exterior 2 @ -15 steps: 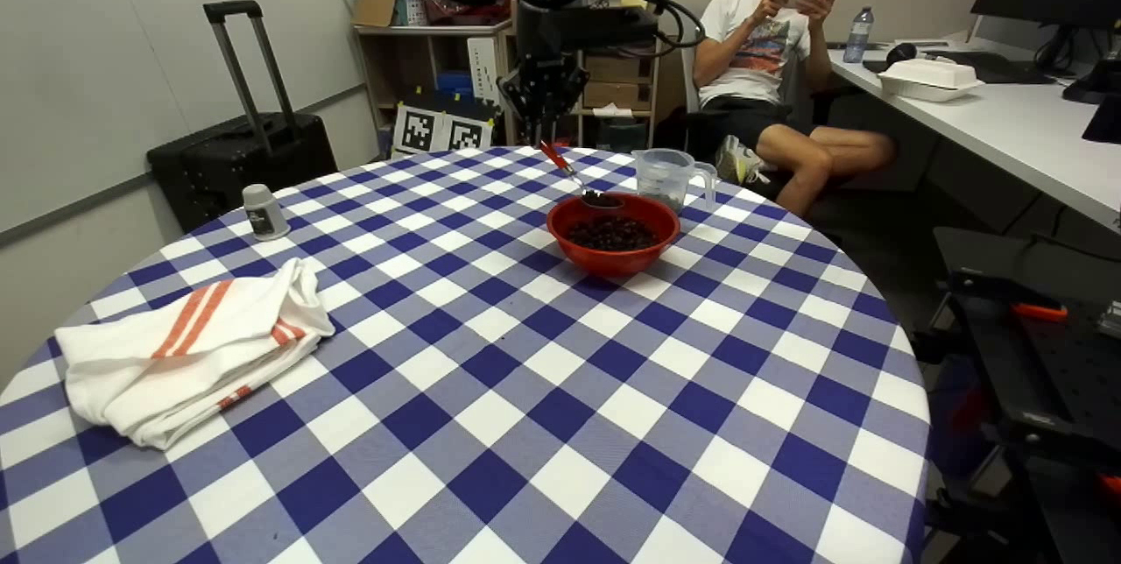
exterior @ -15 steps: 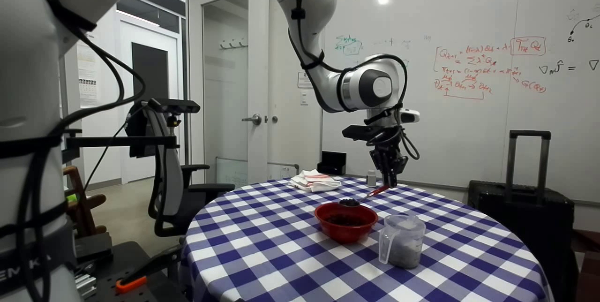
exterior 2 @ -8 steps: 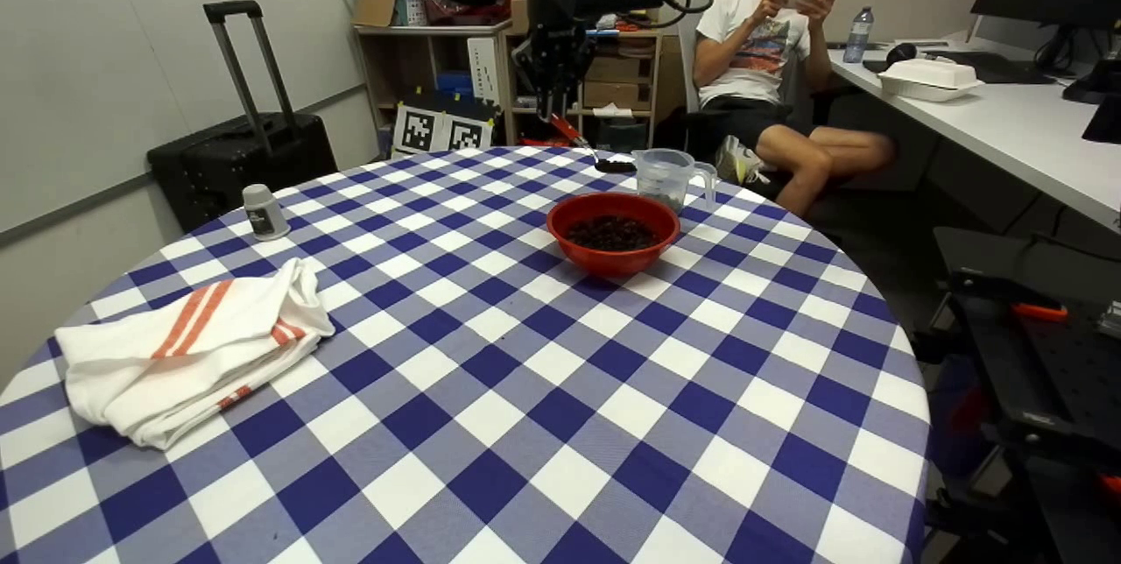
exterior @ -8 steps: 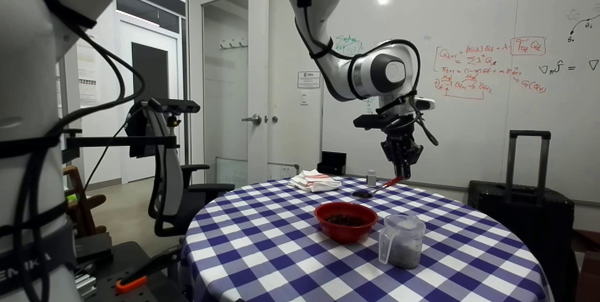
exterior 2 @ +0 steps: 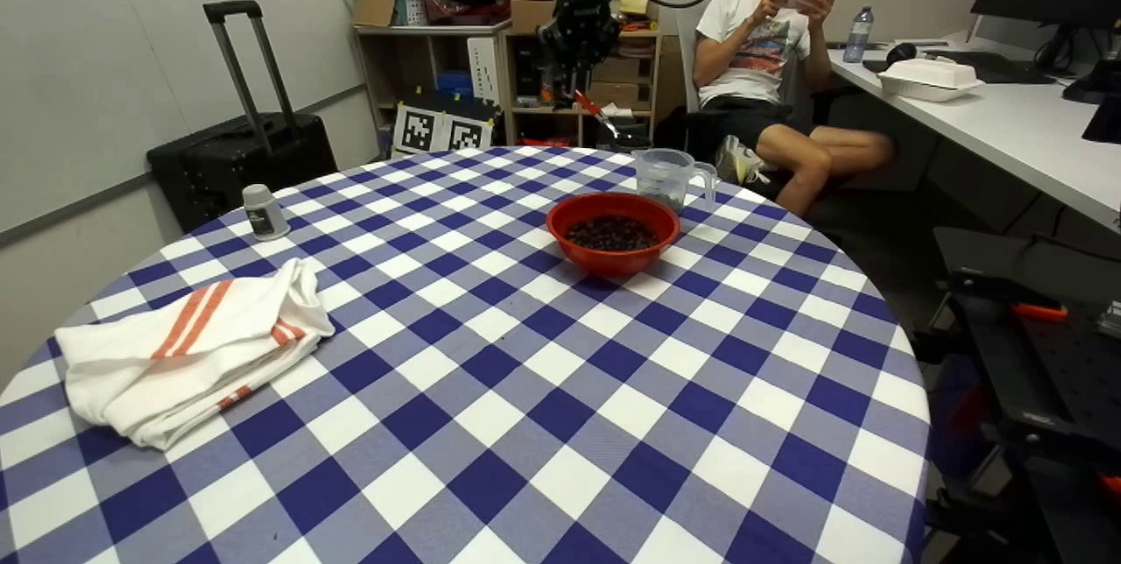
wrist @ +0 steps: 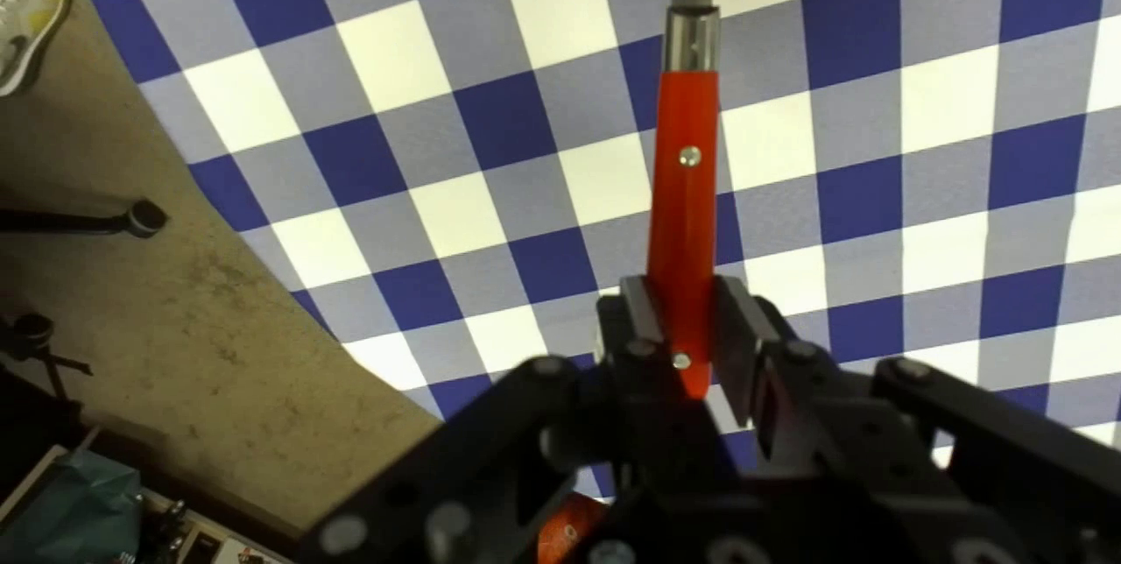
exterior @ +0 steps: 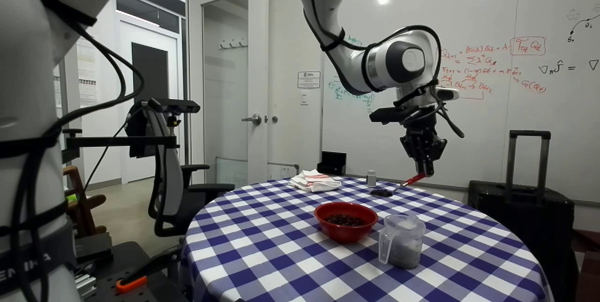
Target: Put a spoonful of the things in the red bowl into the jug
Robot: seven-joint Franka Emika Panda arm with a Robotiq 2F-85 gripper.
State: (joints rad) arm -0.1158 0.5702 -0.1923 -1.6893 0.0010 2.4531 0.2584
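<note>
Over the table [exterior: 300,276], likely mid-transfer, pinching a filled spoon [wrist: 684,205] in the gripper [wrist: 684,306], needing next a level carry and tip above the jug [exterior: 407,245], right of the red bowl [exterior: 344,234] at lower centre.

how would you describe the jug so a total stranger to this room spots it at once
Start at the round, blue-and-white checked tablecloth and find the red bowl on it. The jug stands beside that bowl. Unlike the bowl, it is see-through, narrower and has a side handle.
</note>
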